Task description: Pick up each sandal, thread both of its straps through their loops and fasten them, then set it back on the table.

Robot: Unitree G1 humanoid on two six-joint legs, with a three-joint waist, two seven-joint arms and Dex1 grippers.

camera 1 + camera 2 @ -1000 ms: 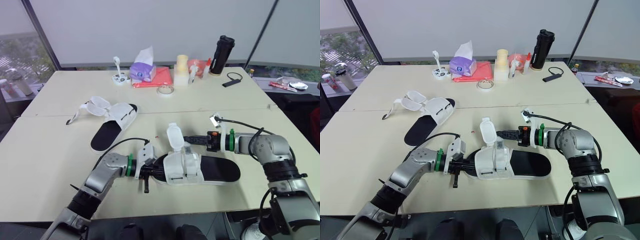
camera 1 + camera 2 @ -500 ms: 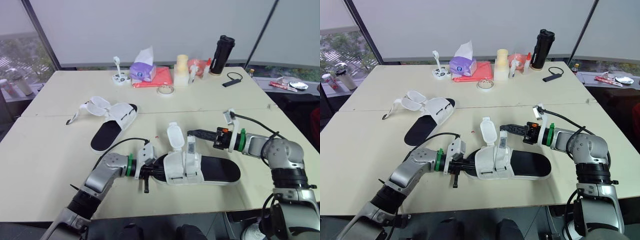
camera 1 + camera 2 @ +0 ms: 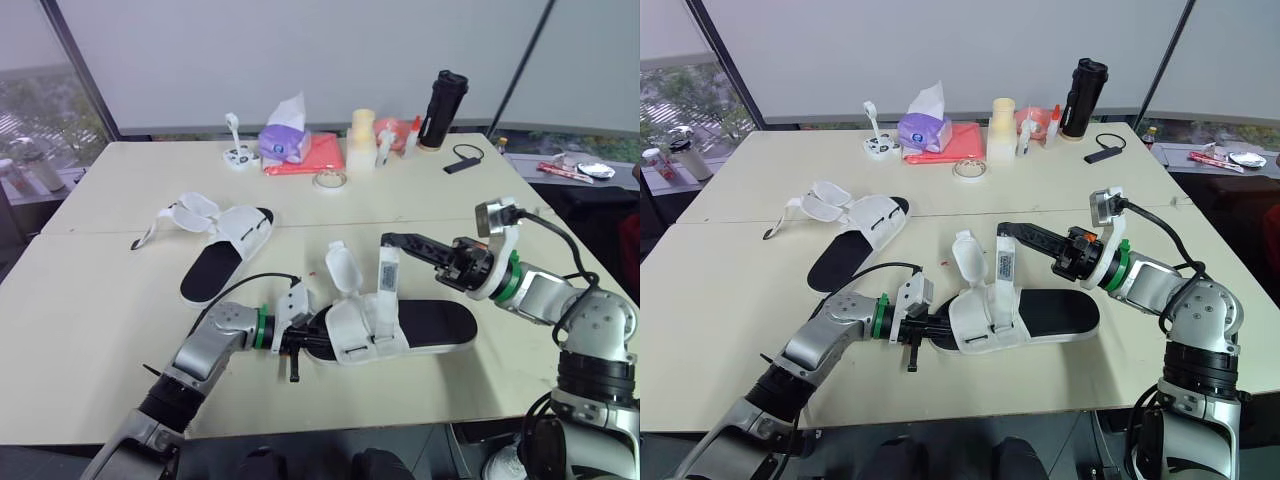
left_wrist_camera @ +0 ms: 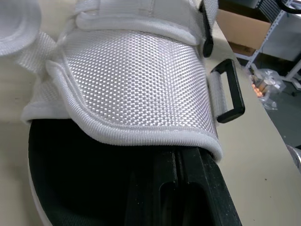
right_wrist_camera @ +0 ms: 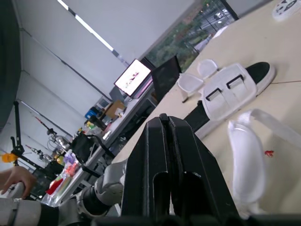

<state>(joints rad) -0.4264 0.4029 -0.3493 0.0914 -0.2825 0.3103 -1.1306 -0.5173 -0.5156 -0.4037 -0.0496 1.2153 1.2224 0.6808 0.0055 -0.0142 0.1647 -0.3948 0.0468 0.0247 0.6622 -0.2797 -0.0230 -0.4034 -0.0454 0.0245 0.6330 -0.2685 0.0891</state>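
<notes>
Soft, even daylight comes from the windows (image 3: 300, 60) beyond the pale surface (image 3: 90, 300), which is bright, with only faint shadows under the near sandal (image 3: 440, 325). Close up, the sandal's weave is crisp; the room beyond the surface blurs.

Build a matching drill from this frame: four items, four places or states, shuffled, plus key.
1. white-strapped, black-soled sandal nearest the robot
2. second white-and-black sandal
3. tall black tumbler
4. purple tissue pack

A. stands near the far edge of the cream table
B. lies alone on the robot's left, straps undone
C. one strap held upright by the right tool
D. white tissue sticking out on top

Pairs: 1-C, 2-B, 3-A, 4-D
</notes>
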